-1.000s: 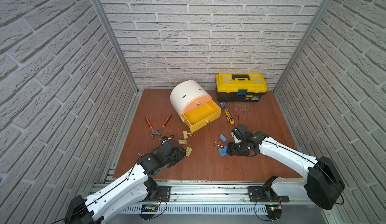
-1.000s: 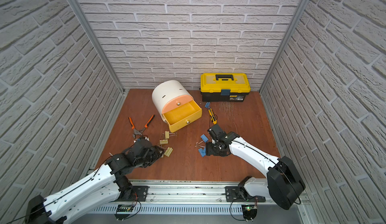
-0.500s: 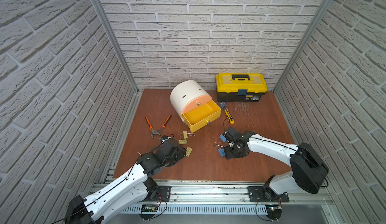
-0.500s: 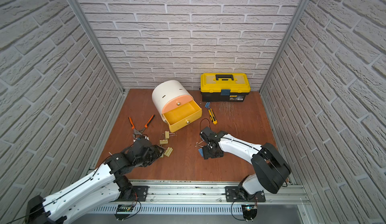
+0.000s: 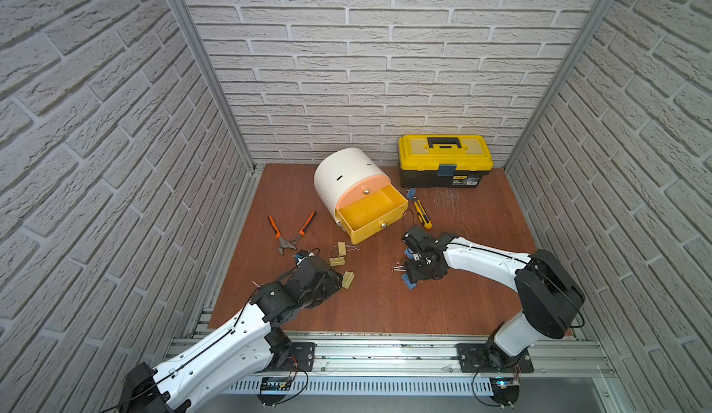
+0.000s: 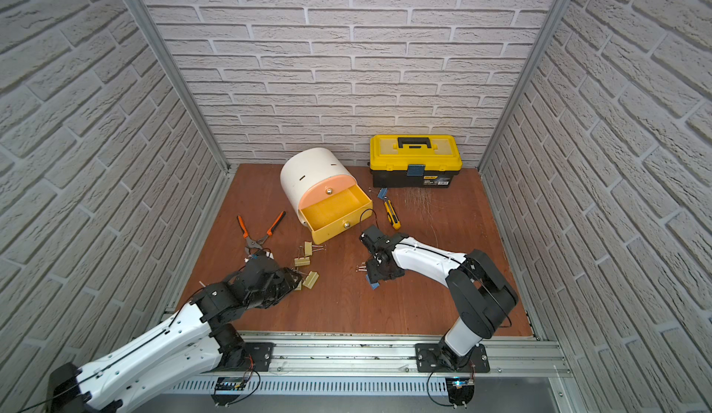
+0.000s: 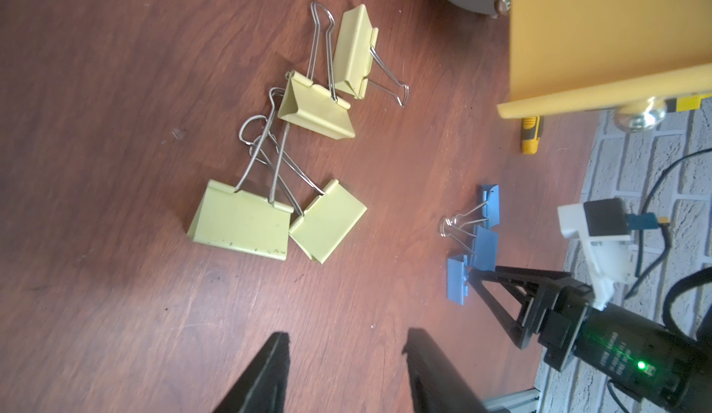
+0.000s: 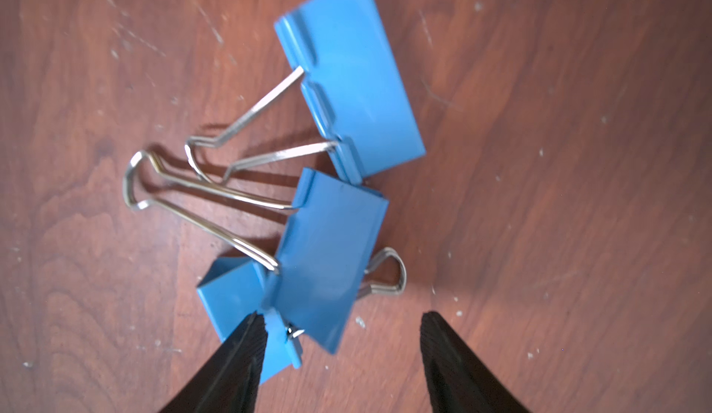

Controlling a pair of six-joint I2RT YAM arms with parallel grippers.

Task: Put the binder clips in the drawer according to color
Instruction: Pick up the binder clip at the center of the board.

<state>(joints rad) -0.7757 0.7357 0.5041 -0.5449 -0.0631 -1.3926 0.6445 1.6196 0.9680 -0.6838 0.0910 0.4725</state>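
The white barrel-shaped cabinet (image 5: 346, 184) stands at the worktop's (image 5: 462, 299) twelve o'clock, its yellow drawer (image 5: 371, 214) pulled out. Four pale yellow binder clips (image 7: 240, 222) lie at seven o'clock before the left pincer (image 7: 346, 357), open and empty. The right pincer (image 8: 343, 338), open, straddles three blue binder clips (image 8: 327, 245) near centre.

Both arms share one build: a glossy white shell on the long link, the left arm (image 5: 215, 347) and the right arm (image 5: 483, 262) alike, with matte black joint housings and a thin black cable along each shell. Each stands on a black plate bolted to the silver aluminium rail. In the left wrist view the right tool (image 7: 501, 288) has black triangular fingers, a white camera bracket, and a green light.
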